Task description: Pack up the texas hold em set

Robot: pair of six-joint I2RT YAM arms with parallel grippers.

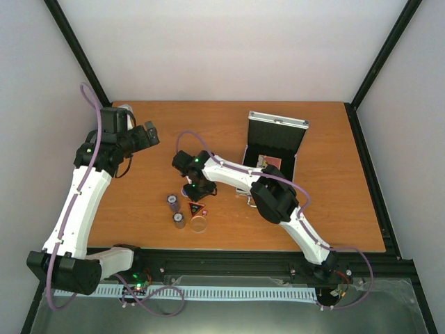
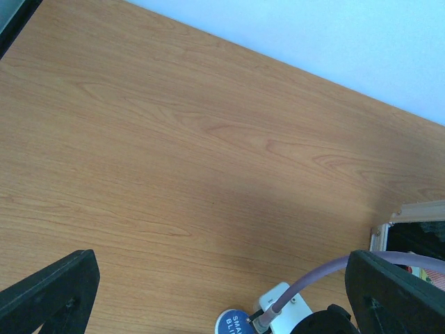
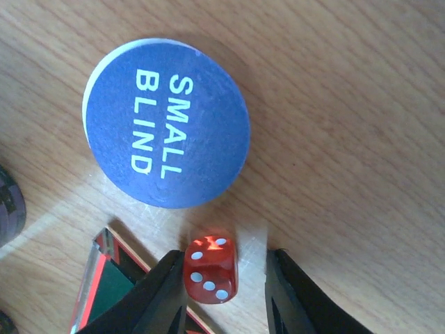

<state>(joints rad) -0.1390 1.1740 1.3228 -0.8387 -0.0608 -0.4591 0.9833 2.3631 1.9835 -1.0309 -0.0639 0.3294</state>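
Note:
The silver case (image 1: 277, 136) stands open at the back right, with the pink-red card box (image 1: 271, 161) inside. My right gripper (image 1: 197, 191) is low over the table centre. In the right wrist view it (image 3: 226, 268) is open around a red die (image 3: 208, 268), which touches one finger and leaves a gap to the other. The blue "SMALL BLIND" token (image 3: 167, 122) lies just beyond the die. The triangular token (image 3: 104, 285) lies beside it. Two dark chip stacks (image 1: 172, 202) and a clear token (image 1: 199, 224) sit nearby. My left gripper (image 1: 149, 136) is open and empty.
The left wrist view shows bare wood, the blue token (image 2: 233, 323), the right arm's purple cable (image 2: 313, 282) and a corner of the case (image 2: 410, 216). Black frame posts (image 1: 76, 56) and white walls bound the table.

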